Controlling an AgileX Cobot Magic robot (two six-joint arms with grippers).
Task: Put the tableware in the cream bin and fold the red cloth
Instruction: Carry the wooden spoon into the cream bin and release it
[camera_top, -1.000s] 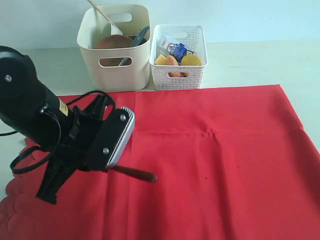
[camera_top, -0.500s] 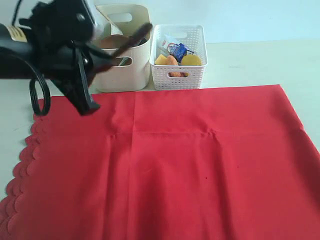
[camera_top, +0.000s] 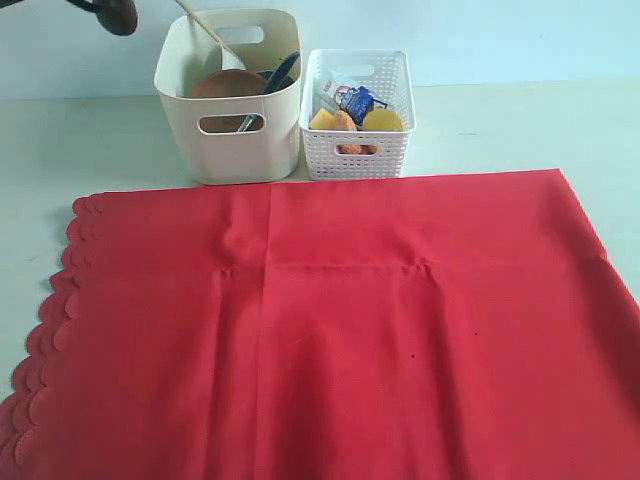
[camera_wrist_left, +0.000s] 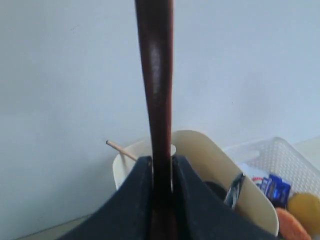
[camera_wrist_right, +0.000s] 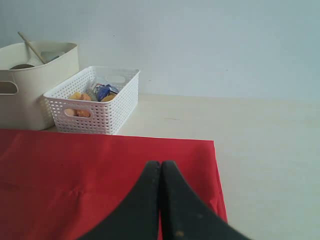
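The red cloth (camera_top: 400, 330) lies nearest, spread flat over the pale table (camera_top: 500, 120); its long axis runs left to right in the exterior view, its scalloped edge is on the left, and faint fold creases cross it; nothing rests on it. The right gripper (camera_wrist_right: 160, 172) is well back from the cloth's far right corner, out of the exterior view; its black fingers are pressed together with nothing between them.

Just past the cloth's far edge the cream bin (camera_top: 230, 150) stands upright, touching or almost touching the white lattice basket (camera_top: 355, 155) on its right. The bin holds a brown round plate (camera_top: 228, 84) leaning on edge, a white spatula with its wooden handle slanting up and left out over the rim, and a slim metal utensil (camera_top: 280, 72) tilted towards the right wall. The basket holds yellow and orange food and a blue-and-white carton (camera_top: 355, 100); its print is too small to read.

Highest and farthest, the left gripper (camera_wrist_left: 161, 170) is clenched on the dark wooden spoon (camera_wrist_left: 156, 75); the shaft sits between the two fingers, its long axis in line with them, and runs straight out beyond the tips until it leaves the wrist picture; which end leads I cannot tell. Seen from that wrist, the bin's open top lies just beyond the fingertips; in the exterior view only a dark rounded tip shows in the top left corner, above and left of the bin.
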